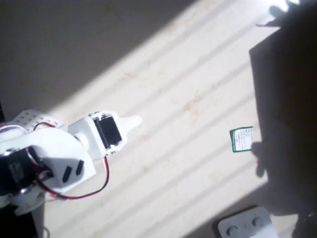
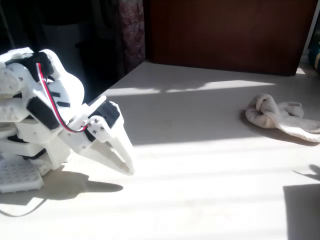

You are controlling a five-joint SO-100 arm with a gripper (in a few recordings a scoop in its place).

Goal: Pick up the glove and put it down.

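the gripper (image 2: 125,162) is drawn in close to the white arm's base at the left of the fixed view, its fingers tilted down toward the table (image 2: 200,200) with the tips just above the sunlit surface. the two fingers lie pressed together and carry nothing, so the claw is clenched and empty. in the overhead view the gripper (image 1: 132,121) shows as a pale pointed tip sticking out to the right of the wrist block, and a red wire (image 1: 99,186) loops beneath the arm (image 1: 54,158).

the glove (image 2: 277,115) lies well apart from the claw, far over at the right of the fixed view. it is a cream, crumpled heap resting on the tabletop, partly in shadow.

in the overhead view a small green-and-white card (image 1: 241,139) lies flat on the table near the right, at the edge of a dark shadow. a flat grey device with round buttons (image 1: 245,225) sits at the bottom edge, below the card.
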